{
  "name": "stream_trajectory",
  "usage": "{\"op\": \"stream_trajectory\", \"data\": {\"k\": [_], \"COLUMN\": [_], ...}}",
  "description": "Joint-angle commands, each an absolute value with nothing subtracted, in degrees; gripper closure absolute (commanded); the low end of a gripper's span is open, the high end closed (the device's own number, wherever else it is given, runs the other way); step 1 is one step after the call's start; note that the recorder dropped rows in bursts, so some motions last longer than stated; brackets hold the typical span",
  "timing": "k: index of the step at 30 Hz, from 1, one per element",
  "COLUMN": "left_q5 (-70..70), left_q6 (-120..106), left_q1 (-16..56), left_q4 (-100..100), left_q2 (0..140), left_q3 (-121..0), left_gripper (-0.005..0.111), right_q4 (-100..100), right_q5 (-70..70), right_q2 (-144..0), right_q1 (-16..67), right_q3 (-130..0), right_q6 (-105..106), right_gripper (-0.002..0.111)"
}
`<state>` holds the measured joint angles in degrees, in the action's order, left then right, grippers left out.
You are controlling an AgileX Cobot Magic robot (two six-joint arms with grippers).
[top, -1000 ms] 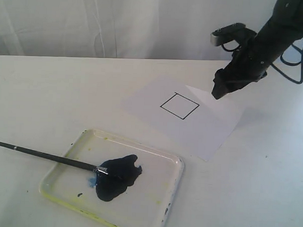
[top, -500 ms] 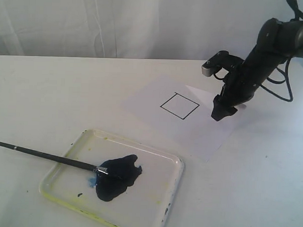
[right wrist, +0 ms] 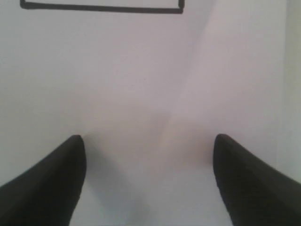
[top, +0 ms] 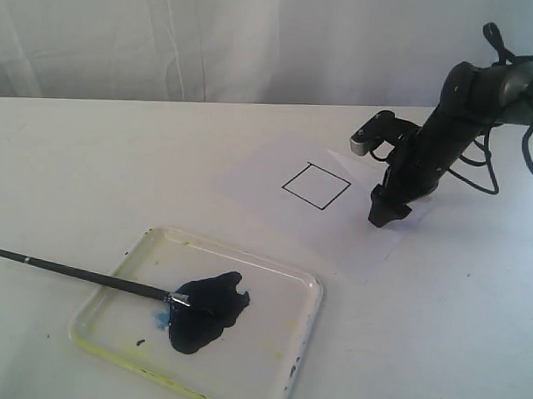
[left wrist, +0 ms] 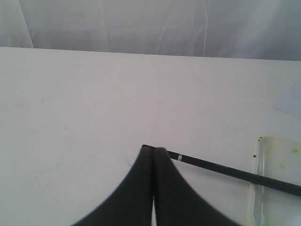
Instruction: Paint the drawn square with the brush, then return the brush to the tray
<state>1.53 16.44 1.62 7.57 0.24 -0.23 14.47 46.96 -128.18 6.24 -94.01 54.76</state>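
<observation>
The drawn square (top: 316, 185) is a blank black outline on a white paper sheet (top: 353, 236). The brush (top: 89, 276) lies still, its tip in the dark paint puddle (top: 206, 313) of the tray (top: 312, 293) and its handle reaching left over the rim onto the table. My right gripper (top: 381, 217) stands open, tips down above the paper just right of the square. In the right wrist view, the right gripper (right wrist: 149, 141) has bare paper between its fingers and the square's edge (right wrist: 101, 7) ahead. My left gripper (left wrist: 154, 149) is shut and empty, with the brush's handle (left wrist: 225, 170) showing behind its tips; it is outside the exterior view.
A white cloth backdrop (top: 211, 40) hangs behind the white table. The right arm's cable (top: 491, 168) loops beside the paper. The tray's yellow-stained rim (left wrist: 258, 179) shows at the edge of the left wrist view.
My right gripper has come down and slightly toward the front, from above the paper's far corner to above the sheet beside the square. The brush and tray have not moved.
</observation>
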Motion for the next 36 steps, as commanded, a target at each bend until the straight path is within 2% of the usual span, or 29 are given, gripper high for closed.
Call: {"op": "stream_trajectory", "data": {"k": [1, 16, 20, 22, 30, 32, 35, 36], "left_q5": [1.76, 3.89, 6.67, 17.52, 44.21, 48.7, 50.96, 50.96], "left_q6": [16.79, 26.55, 32.2, 32.2, 8.49, 4.37, -4.16, -6.91], "left_q1": [1.85, 1.85, 1.85, 1.85, 1.97, 1.97, 1.97, 1.97], "left_q4": [7.34, 7.34, 7.34, 7.22, 4.5, 4.19, 0.0, -1.39], "left_q2": [0.0, 0.0, 0.0, 1.65, 29.2, 37.42, 51.98, 54.79], "left_q3": [0.0, -1.85, -10.29, -17.31, -44.79, -50.42, -58.31, -59.2], "left_gripper": [0.107, 0.107, 0.107, 0.107, 0.107, 0.099, 0.074, 0.07], "right_q4": [14.28, 13.57, 12.12, 12.0, 12.01, 12.01, 12.01, 12.01], "right_q5": [46.36, 47.42, 47.57, 47.57, 47.84, 47.98, 48.46, 48.46], "right_q2": [-129.6, -130.86, -130.86, -130.86, -130.86, -130.86, -130.86, -130.86], "right_q1": [6.22, 6.22, 6.22, 6.22, 6.22, 6.22, 6.22, 6.22], "right_q3": [-93.74, -93.74, -93.74, -93.74, -93.74, -93.74, -93.74, -93.74], "right_q6": [55.44, 55.44, 55.32, 55.32, 55.32, 55.32, 55.32, 55.32], "right_gripper": [0.038, 0.038, 0.038, 0.038, 0.038, 0.038, 0.038, 0.038]}}
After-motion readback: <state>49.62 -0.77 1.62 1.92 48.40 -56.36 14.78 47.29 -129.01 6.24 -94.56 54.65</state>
